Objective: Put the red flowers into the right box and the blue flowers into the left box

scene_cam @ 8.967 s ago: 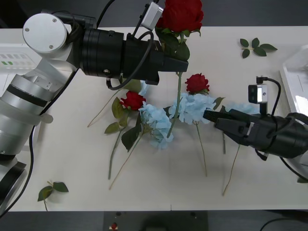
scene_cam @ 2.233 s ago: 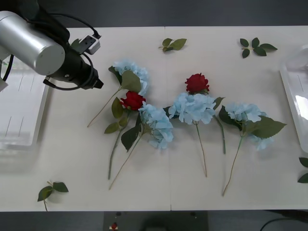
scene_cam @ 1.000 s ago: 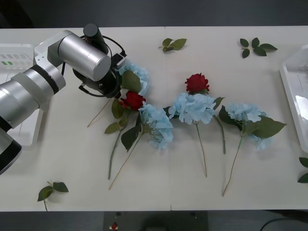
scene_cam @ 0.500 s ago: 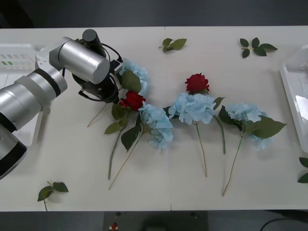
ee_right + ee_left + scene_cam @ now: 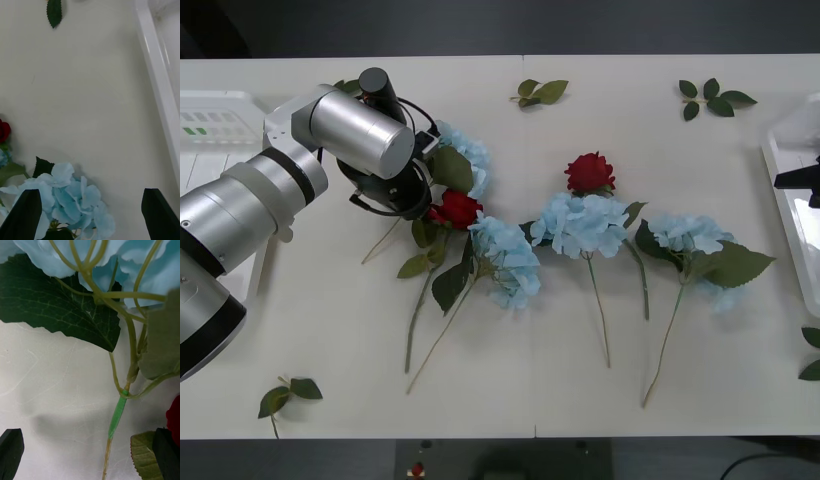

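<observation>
**Left end effector poised over a blue flower stem; right end effector near the right box**

Front view: The left arm reaches from the left edge across the white worktop (image 5: 330, 330). Its wrist covers the left end effector, which sits by the top-left blue flower (image 5: 463, 150), just above one red rose (image 5: 457, 209). A second red rose (image 5: 589, 172) lies farther right, touching the top of a blue flower cluster (image 5: 582, 222). Another blue flower (image 5: 506, 260) lies just right of the first rose, and a fourth (image 5: 688, 234) lies nearest the right box (image 5: 783, 180), which sits at the right edge. The left box (image 5: 220, 105) sits at the left edge, partly behind the arm. Part of the right end effector (image 5: 798, 180) shows dark over the right box rim. Loose leaf sprigs (image 5: 712, 97) lie along the far side, and one (image 5: 288, 391) lies near the front left corner.

Right wrist view: The right end effector (image 5: 90, 215) has its black fingers (image 5: 26, 217) spread apart with nothing between them. It hangs above a blue flower head (image 5: 67, 197) on the worktop. The white rim of the right box (image 5: 159, 86) runs beside it, apart from the flower.

Left wrist view: The left end effector (image 5: 88, 455) has its black fingers (image 5: 11, 450) spread wide, one on each side of the blue flower's stem (image 5: 118, 416), not touching it. A large green leaf (image 5: 56, 311) and pale blue petals (image 5: 112, 262) lie beyond. A red petal edge (image 5: 174, 420) shows beside one finger.
</observation>
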`<state>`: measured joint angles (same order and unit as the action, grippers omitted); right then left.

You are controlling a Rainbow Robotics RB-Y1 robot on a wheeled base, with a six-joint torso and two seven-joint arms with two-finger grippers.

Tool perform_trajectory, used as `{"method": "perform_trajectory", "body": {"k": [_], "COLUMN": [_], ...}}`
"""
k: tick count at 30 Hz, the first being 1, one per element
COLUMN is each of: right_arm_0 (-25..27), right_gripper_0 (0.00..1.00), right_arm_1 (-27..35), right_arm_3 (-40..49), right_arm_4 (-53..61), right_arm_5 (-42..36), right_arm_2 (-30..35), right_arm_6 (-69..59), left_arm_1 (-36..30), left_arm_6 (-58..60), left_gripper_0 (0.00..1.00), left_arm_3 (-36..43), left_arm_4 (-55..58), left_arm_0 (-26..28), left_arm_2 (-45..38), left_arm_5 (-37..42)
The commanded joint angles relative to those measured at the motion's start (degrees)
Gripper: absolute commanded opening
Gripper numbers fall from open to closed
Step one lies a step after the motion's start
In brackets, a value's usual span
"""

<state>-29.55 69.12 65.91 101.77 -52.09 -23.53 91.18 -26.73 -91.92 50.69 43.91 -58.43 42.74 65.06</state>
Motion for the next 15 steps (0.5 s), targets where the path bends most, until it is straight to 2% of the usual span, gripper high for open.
{"method": "perform_trajectory", "body": {"k": [1, 7, 9, 13, 14, 15], "right_arm_0": [-0.5, -0.4, -0.4, 0.8, 1.4, 2.1], "right_gripper_0": [0.77, 0.78, 0.78, 0.78, 0.78, 0.78], "right_arm_1": [3.7, 3.6, 3.6, 3.5, 3.5, 3.6], "right_arm_3": [6.4, 12.0, 13.8, 18.5, 19.9, 21.7], "right_arm_4": [-1.6, -2.1, -2.6, -5.3, -6.3, -7.5], "right_arm_5": [-2.0, -6.8, -7.8, -8.2, -8.1, -7.9], "right_arm_2": [1.8, 5.0, 5.2, 5.2, 5.2, 5.4], "right_arm_6": [-7.9, -17.3, -20.8, -27.5, -29.1, -30.9], "left_arm_1": [1.1, 1.8, 1.9, 1.9, 2.0, 2.1], "left_arm_6": [-2.6, -2.6, -2.6, -2.6, -2.6, -2.6], "left_gripper_0": [1.00, 1.00, 0.97, 0.75, 0.62, 0.38], "left_arm_3": [-0.6, -1.4, -1.4, -1.6, -1.6, -1.6], "left_arm_4": [0.4, 0.4, 0.4, 0.4, 0.4, 0.4], "left_arm_0": [-2.0, -2.0, -1.9, -1.9, -1.9, -1.9], "left_arm_2": [0.6, 0.6, 0.6, 0.6, 0.7, 0.7], "left_arm_5": [-0.4, -0.4, -0.4, -0.4, -0.4, -0.4]}}
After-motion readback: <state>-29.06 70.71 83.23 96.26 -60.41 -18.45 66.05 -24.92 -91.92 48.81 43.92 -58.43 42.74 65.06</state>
